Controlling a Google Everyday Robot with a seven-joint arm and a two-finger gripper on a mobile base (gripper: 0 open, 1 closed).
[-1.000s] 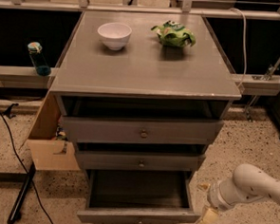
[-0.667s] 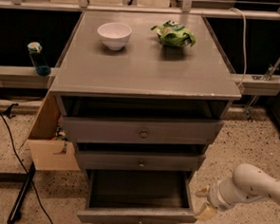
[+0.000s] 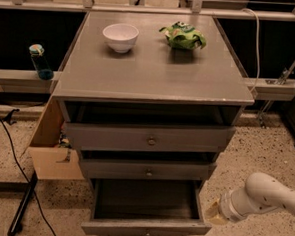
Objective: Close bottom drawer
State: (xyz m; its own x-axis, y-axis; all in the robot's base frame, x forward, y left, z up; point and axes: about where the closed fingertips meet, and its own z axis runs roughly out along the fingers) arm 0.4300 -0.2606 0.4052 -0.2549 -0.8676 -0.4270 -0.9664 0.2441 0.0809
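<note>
bottom drawer is pulled well out at the base of the grey cabinet. gripper sits low, just beside the drawer's right front corner, not on the front panel. can't tell if it's spread or pressed together. suggest getting in front of panel centre, then pushing straight in so the drawer doesn't rack.

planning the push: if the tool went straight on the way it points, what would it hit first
The tool sits low, right of the cabinet, pointing left. It would probably meet the right side wall of the open bottom drawer, near the front panel, though depth is unclear.
</note>
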